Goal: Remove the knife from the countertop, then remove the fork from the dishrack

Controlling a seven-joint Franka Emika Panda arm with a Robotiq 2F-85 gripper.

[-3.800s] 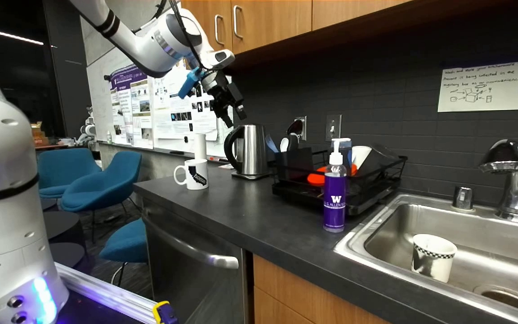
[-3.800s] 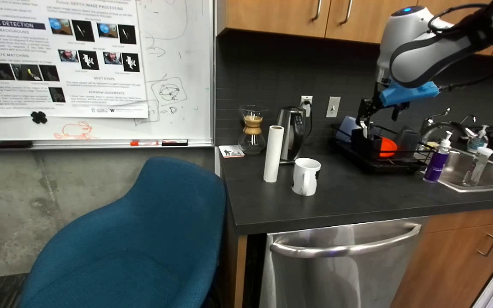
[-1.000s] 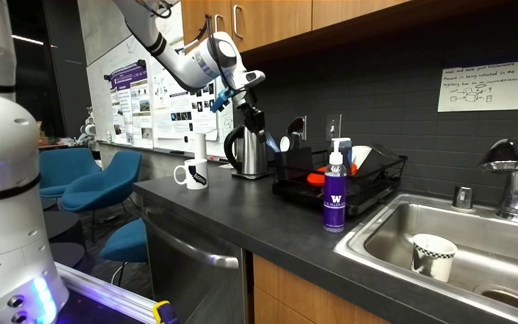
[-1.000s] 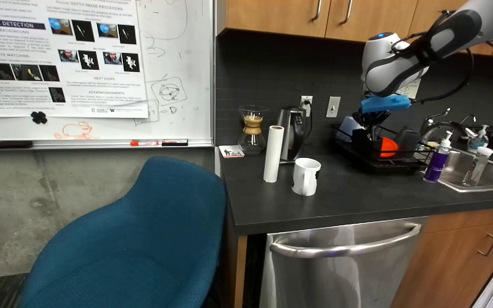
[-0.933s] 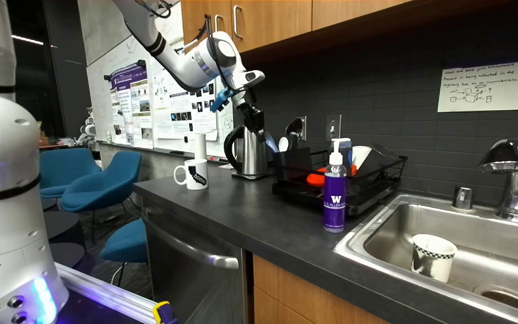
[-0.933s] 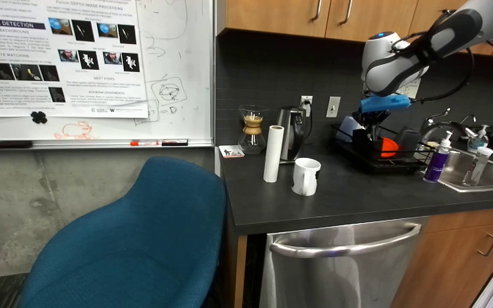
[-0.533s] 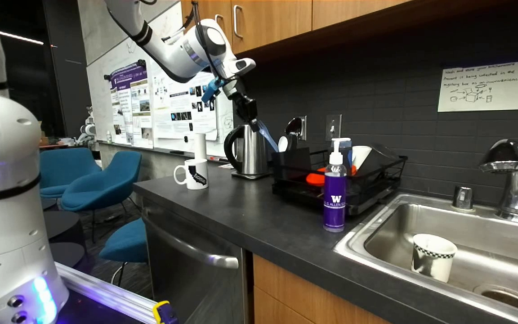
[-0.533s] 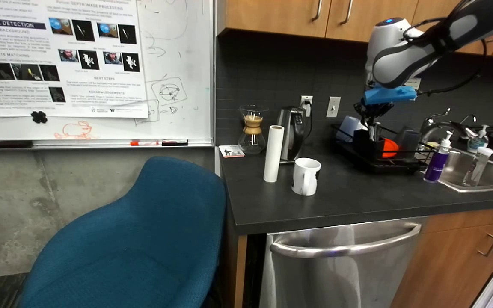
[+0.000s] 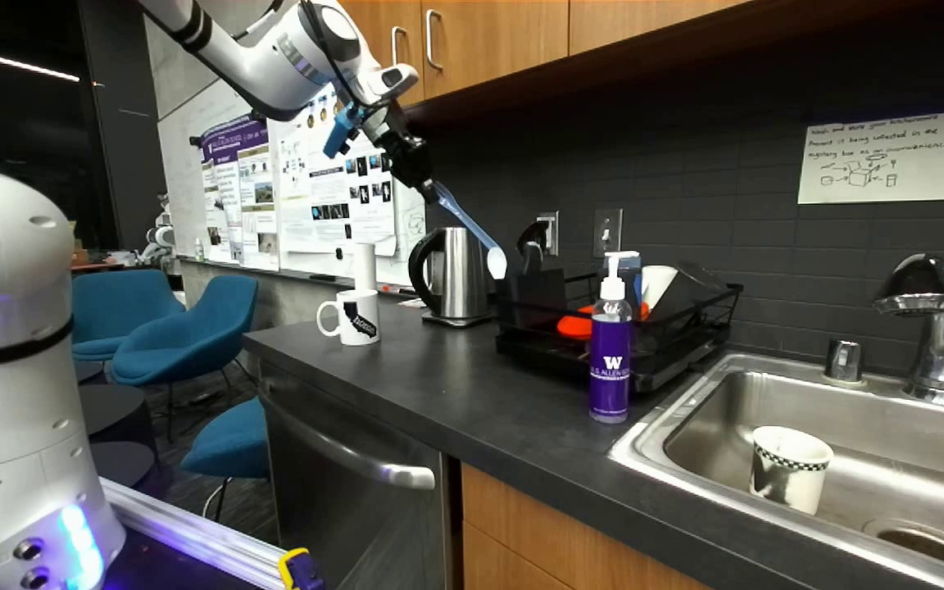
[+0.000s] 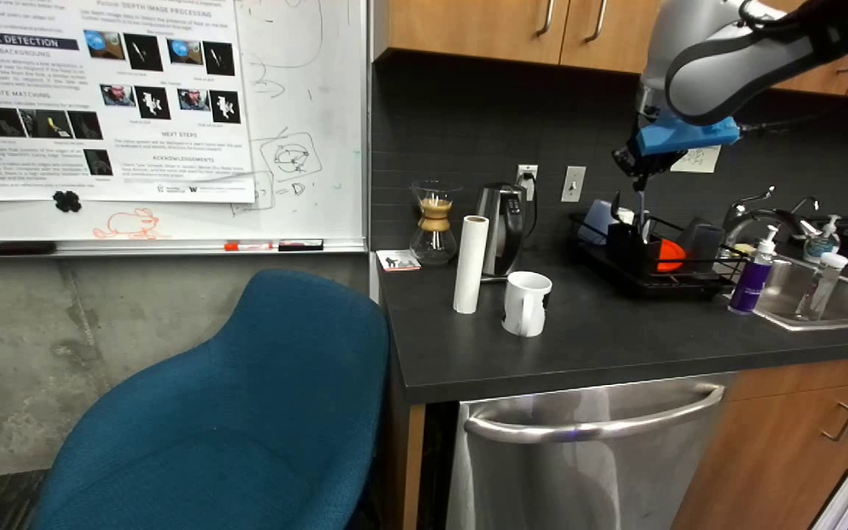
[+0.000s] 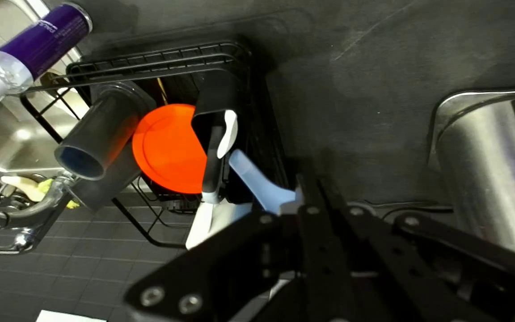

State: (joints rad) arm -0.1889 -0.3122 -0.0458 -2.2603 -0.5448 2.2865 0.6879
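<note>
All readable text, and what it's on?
"DEPTH IMAGE PROCESSING": poster
"ON FORK DETECTION": poster
"BACKGROUND": poster
"TEMPLATE MATCHING": poster
"NEXT STEPS": poster
"ACKNOWLEDGEMENTS": poster
"W": pump bottle
"ALLEN": pump bottle
"home": mug
"mystery box as an inconvenience": wall note
Too small or blurred: poster body text, purple-headed poster.
Only partly legible: other wall note lines, whiteboard.

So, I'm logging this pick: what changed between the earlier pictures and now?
The once-open pincer has closed on the blue fork and lifted it upward, above the dishrack. In an exterior view, the white spoon has shifted toward the electric kettle. White mug, purple pump bottle: unmoved.
</note>
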